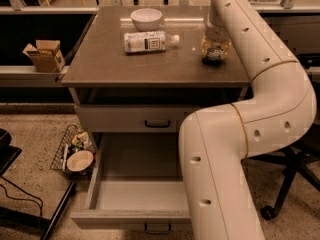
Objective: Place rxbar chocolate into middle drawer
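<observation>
My gripper [215,53] points down at the right side of the tabletop [110,64], with the white arm [260,109] curving down over the right of the cabinet. A small black thing, which looks like the rxbar chocolate [214,59], lies on the table right under the gripper's tip; only its near edge shows. The middle drawer [137,196] is pulled wide open below, with a plain grey inside and nothing in it. Its small dark loop handle [157,228] shows at the bottom edge. The arm hides the drawer's right part.
A white-labelled clear bottle [149,41] lies on its side at the table's middle, and a white bowl [146,18] stands behind it. The top drawer [157,119] is shut. A cardboard box [44,55] and a wire basket [75,154] are at the left; a chair base [280,199] is at the right.
</observation>
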Controlling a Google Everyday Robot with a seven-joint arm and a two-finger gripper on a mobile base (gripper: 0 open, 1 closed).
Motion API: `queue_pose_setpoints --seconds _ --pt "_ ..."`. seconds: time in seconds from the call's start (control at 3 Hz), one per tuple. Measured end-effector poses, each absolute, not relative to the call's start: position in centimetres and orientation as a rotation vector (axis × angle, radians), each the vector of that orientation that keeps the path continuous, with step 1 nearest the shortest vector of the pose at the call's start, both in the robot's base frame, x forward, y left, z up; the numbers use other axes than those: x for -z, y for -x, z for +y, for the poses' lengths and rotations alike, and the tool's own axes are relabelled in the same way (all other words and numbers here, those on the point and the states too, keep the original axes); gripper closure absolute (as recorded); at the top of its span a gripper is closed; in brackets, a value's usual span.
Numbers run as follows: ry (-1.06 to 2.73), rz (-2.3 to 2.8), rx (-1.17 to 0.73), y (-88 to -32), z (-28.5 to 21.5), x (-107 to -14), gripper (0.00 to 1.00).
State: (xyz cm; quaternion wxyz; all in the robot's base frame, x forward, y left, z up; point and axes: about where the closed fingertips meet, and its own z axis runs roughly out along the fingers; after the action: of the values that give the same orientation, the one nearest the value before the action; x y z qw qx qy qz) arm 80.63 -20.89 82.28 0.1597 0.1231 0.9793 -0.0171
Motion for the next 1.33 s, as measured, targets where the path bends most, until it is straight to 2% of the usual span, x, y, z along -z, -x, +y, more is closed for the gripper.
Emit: queue_pose_setpoints --seconds 0.67,1.33 --pt "-0.153 2.741 -0.013 -80.4 -20.7 -86.4 1.00" --pt "-0.055 2.807 -0.121 -75.6 -22.4 -89.3 1.00"
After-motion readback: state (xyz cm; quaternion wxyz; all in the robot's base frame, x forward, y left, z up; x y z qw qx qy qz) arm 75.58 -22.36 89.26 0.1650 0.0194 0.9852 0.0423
